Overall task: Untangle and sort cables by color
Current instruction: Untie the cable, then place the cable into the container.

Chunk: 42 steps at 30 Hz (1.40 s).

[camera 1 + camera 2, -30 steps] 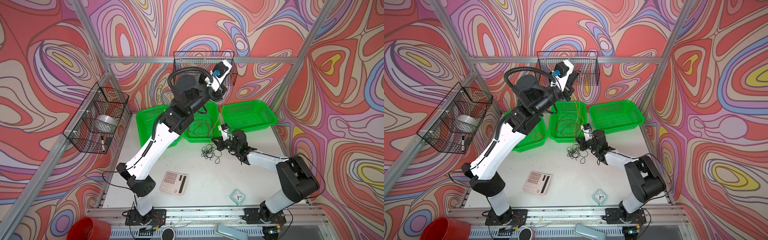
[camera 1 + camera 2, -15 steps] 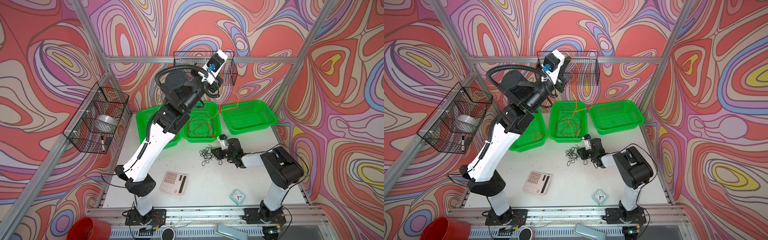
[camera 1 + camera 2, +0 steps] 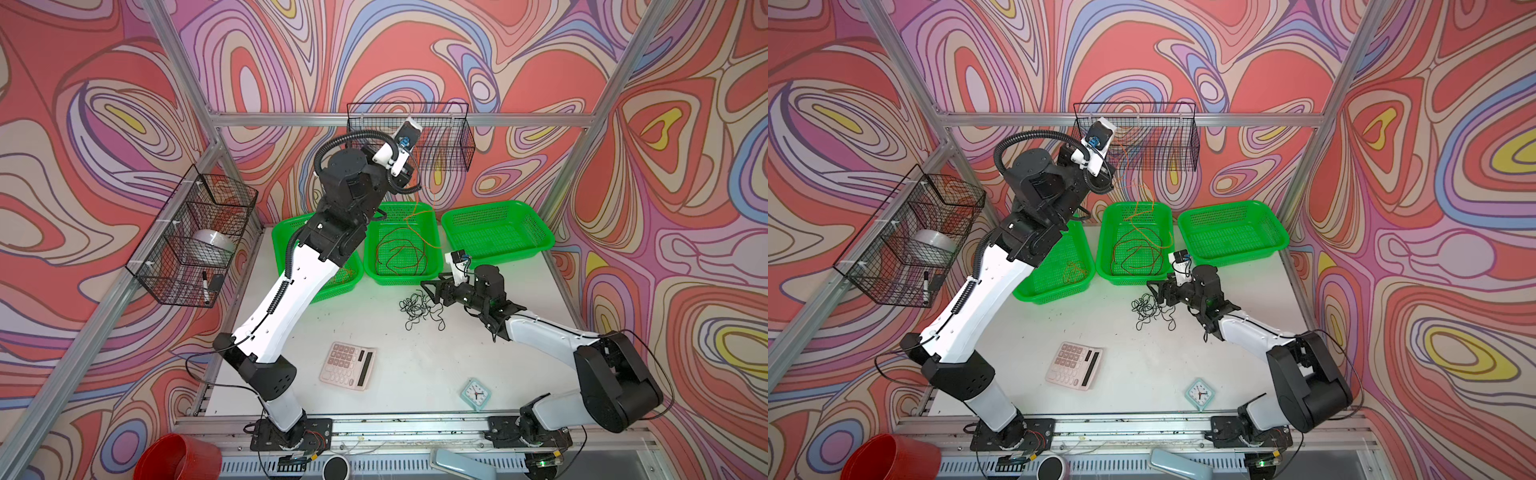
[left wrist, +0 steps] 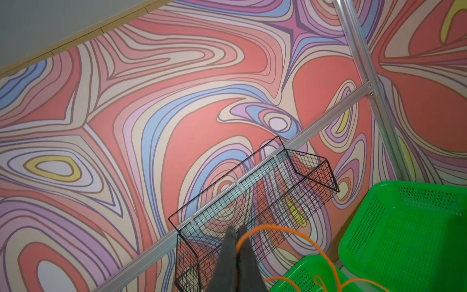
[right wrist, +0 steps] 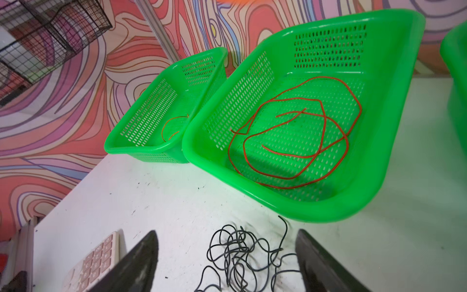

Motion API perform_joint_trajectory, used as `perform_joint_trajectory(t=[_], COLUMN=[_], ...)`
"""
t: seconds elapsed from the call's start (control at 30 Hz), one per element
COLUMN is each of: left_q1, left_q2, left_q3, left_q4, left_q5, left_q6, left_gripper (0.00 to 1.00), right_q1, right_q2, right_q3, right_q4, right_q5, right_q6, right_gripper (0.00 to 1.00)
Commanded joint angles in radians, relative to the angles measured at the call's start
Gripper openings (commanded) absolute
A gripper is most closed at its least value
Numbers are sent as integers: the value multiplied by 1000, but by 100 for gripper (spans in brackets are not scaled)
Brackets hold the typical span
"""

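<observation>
Left pincer (image 4: 236, 230): we see it pinching orange cable (image 4: 290, 228), aloft.
Right pincer (image 5: 226, 233): spread wide above black cable (image 5: 237, 255), near basket (image 5: 316, 215) rim.

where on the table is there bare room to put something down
Bare table lies between the calculator and the clock, and from the calculator back to the black cable tangle. The right basket holds nothing. Crowded: the strip before the middle basket, where the open right tool hovers above the tangle.
</observation>
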State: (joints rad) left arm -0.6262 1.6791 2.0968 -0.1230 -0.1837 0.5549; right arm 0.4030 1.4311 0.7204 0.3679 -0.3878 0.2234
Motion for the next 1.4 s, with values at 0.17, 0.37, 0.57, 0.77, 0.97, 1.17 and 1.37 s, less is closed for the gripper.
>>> perform_joint_trajectory(t=[0.17,0.37,0.57,0.77,0.97,1.17,1.37], left_q1=[144,298,441,514,526,539,540], left_q2=[-154,-205,-179,-99,22,132,130], left_q3=[-199,-378,-551,-635,-627,-609,-630], left_q4=[-68,-100,-87,-65,-72,-94,-85], left_q5=[-213,-221,-173,-62,-11,19,76], left_q6=[-189,-339,-500,-608,-639,-667,-717], left_gripper=[0,0,0,0,0,0,33], right_q1=[5,6,5,4,5,5,1], right_q2=[-50,-53,-47,-32,27,57,123], right_q3=[85,118,136,134,171,159,183], right_q4=[-184,-235,-283,-364,-501,-546,-645], right_q5=[12,21,41,119,179,227,306], right_q6=[-23,-17,-10,9,20,42,76], right_gripper=[98,98,98,96,91,79,67])
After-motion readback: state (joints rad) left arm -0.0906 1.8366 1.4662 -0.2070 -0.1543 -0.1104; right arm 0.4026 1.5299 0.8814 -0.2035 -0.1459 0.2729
